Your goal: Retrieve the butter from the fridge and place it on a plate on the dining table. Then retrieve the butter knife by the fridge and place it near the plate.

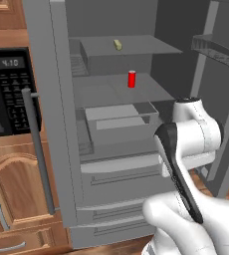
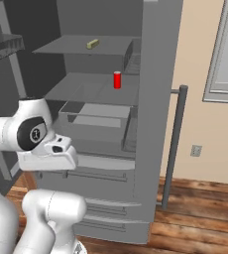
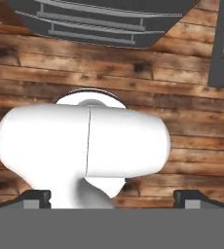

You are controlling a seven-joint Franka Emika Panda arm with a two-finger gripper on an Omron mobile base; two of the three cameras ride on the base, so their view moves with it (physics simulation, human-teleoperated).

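The arm is folded low before the open fridge (image 1: 111,129), its end effector (image 3: 112,197) apparently aimed at the wooden floor (image 3: 192,126), fingers spread wide, empty. The butter (image 1: 118,45) lies on the top shelf, at 11 o'clock above the red can (image 1: 132,79).

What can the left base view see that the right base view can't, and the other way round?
The left base view alone has the black microwave and wood cabinets left of the fridge. The right base view alone has a beige wall with a wall outlet and a window frame. Both show the open fridge, the butter on its top shelf, and the red container one shelf lower.
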